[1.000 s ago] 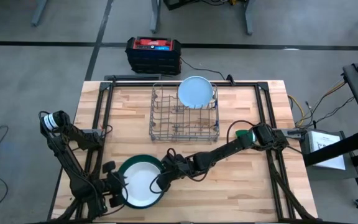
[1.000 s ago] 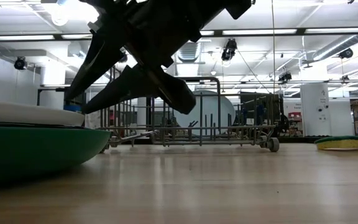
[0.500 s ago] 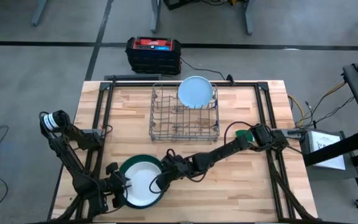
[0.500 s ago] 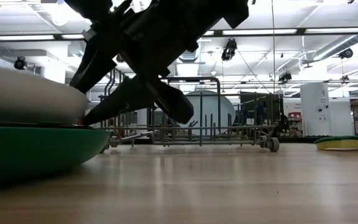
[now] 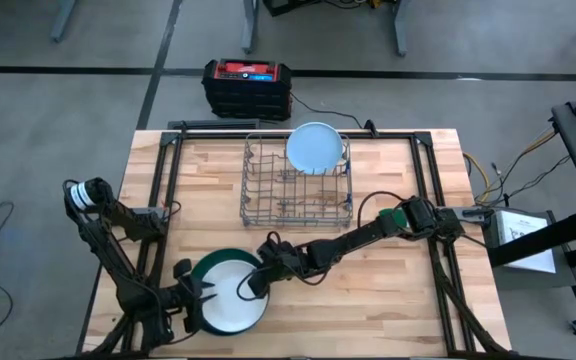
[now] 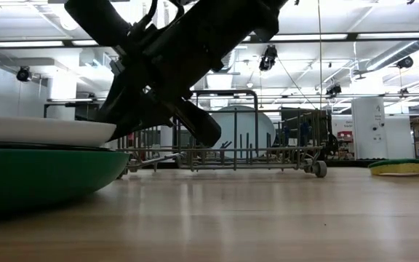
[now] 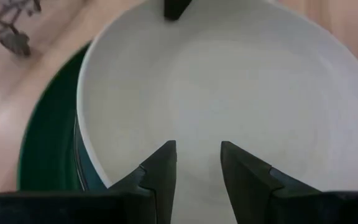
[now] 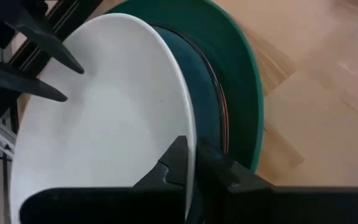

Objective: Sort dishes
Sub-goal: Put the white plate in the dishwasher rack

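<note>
Right claw (image 8: pixel 191 163) clenched on white plate (image 8: pixel 98 118) rim, atop teal plate (image 8: pixel 204 93) and green plate (image 8: pixel 244 74). Left claw (image 7: pixel 197 163) released over opposite rim. Wire rack (image 5: pixel 298 185) well apart, holding pale blue plate (image 5: pixel 315 147).

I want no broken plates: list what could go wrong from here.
1. The right gripper pinches only the rim of the white plate; it may slip out.
2. The teal plate beneath, on the dark green plate, may be dragged.
3. The left gripper, open over the white plate, may collide with it.
</note>
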`<state>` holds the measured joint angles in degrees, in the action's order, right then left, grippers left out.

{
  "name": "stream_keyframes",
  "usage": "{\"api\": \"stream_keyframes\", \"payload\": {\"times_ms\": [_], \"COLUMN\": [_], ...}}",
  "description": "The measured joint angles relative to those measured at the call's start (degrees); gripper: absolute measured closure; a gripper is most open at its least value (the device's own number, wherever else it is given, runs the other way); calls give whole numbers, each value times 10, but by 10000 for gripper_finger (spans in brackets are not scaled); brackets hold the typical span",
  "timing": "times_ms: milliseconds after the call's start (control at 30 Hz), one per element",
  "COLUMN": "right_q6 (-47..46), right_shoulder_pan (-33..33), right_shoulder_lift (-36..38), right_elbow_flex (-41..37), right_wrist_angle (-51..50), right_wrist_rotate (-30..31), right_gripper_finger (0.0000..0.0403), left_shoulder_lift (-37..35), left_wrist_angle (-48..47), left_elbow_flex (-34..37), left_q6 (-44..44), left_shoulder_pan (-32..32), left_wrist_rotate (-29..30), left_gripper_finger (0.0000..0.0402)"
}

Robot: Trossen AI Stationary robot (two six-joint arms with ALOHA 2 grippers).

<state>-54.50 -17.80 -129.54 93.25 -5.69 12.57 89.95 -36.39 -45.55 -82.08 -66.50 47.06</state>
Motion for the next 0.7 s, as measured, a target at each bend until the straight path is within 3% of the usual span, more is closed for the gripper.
{"api": "stream_keyframes", "payload": {"times_ms": [400,700], "right_q6": [59,73], "right_shoulder_pan": [0,-1], "right_shoulder_lift": [47,58], "right_elbow_flex": [0,0], "right_wrist_angle": [-1,-21], "right_wrist_rotate": [9,7], "right_gripper_finger": [401,403], "left_shoulder_lift": [0,0], "left_wrist_angle": [-192,-221], "left_elbow_flex": [-132,-183], "left_q6": [13,63], "left_shoulder_pan": [-11,-14], "left_wrist_rotate": [10,44], "left_gripper_finger": [285,285]}}
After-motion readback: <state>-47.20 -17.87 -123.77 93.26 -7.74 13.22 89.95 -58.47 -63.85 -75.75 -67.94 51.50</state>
